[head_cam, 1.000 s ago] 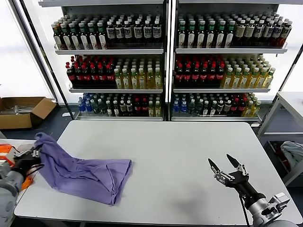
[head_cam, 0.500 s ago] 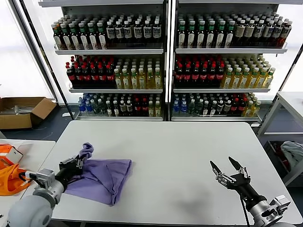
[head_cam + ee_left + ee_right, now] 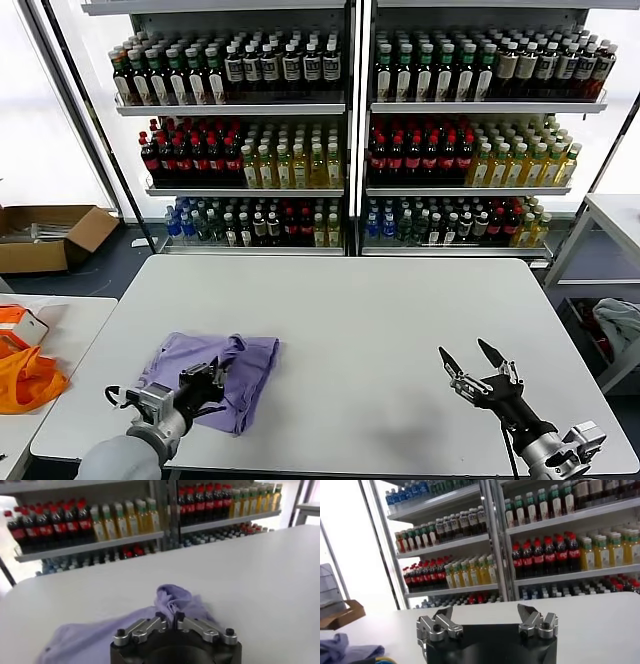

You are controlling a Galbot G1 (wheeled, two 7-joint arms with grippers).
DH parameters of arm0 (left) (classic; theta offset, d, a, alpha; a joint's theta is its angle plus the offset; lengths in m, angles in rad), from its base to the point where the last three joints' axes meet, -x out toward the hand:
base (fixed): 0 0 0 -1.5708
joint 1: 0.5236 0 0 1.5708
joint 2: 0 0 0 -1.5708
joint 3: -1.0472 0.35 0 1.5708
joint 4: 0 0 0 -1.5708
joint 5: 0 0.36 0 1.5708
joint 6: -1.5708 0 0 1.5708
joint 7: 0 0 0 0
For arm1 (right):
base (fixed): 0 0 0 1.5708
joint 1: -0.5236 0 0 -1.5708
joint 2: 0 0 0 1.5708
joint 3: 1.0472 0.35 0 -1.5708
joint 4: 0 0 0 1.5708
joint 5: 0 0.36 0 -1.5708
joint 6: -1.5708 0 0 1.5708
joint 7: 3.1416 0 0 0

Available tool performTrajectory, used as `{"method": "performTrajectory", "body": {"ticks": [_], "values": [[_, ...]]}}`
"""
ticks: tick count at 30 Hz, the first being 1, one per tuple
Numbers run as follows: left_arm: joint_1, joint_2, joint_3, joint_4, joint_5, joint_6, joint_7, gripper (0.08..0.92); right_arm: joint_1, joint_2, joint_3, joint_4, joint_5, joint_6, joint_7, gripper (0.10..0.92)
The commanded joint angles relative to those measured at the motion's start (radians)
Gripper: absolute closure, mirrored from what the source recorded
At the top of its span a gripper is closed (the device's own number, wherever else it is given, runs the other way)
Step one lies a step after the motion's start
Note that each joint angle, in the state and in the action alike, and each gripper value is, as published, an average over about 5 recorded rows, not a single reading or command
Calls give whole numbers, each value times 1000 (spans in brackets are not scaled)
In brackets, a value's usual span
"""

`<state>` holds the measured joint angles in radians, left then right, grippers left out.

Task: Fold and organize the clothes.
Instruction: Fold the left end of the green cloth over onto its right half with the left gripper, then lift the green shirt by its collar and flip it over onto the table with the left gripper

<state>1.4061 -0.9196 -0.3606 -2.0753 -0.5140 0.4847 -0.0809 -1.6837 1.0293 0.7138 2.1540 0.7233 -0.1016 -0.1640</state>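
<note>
Clothes: one lavender shirt (image 3: 215,366) lies folded over on the near left part of the bench (image 3: 380,310), rumpled, with a small bunched peak of fabric rising from it in my left wrist view. My left gripper (image 3: 203,381) sits low over the shirt's near edge. Its jaws stand close together with only a thin slit between the tips, and that peak of cloth rises right at the slit; whether the tips pinch it or merely stand before it I cannot tell from here, so I call that one unsettled.

My right gripper (image 3: 467,360) hovers over bare bench on the near right, well apart from the shirt, jaws spread wide with nothing between them. In its wrist view a corner of lavender cloth (image 3: 335,647) shows far off at the edge.

Behind the bench stand shelves (image 3: 345,110) packed with rows of bottles. A cardboard box (image 3: 45,235) sits on the floor to the left, and something orange (image 3: 25,375) lies on a side table beside the bench's left end.
</note>
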Motion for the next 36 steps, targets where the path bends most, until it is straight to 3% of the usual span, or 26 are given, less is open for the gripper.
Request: {"method": "performTrajectory", "body": {"ticks": [1,4,8,12,15,18,21,29,36], "values": [[-4,-5,108,-41,-119,21,-55,713,1,12,-10,4,-10,2,0,203],[9,15,19,-176,-263,46,-105,627,2,11,-11,6,-9,2,1,203],[9,80,-224,-269,-451,86,-143,514,3,11,-10,13,-8,1,1,203],[19,127,-469,-167,-472,91,-64,401,1,10,-15,19,-7,1,0,203],[31,147,-548,-15,-444,88,-1,315,-2,8,-17,18,-8,3,-1,203],[42,150,-541,127,-435,80,35,233,-5,3,-19,16,-9,5,-2,203],[56,132,-507,193,-431,74,50,189,-4,-1,-18,18,-9,5,-2,203],[56,61,-387,212,-385,73,55,177,19,-21,-9,13,-11,4,-5,203],[28,69,-325,250,-437,86,64,177,9,-51,36,17,3,7,-22,203]]}}
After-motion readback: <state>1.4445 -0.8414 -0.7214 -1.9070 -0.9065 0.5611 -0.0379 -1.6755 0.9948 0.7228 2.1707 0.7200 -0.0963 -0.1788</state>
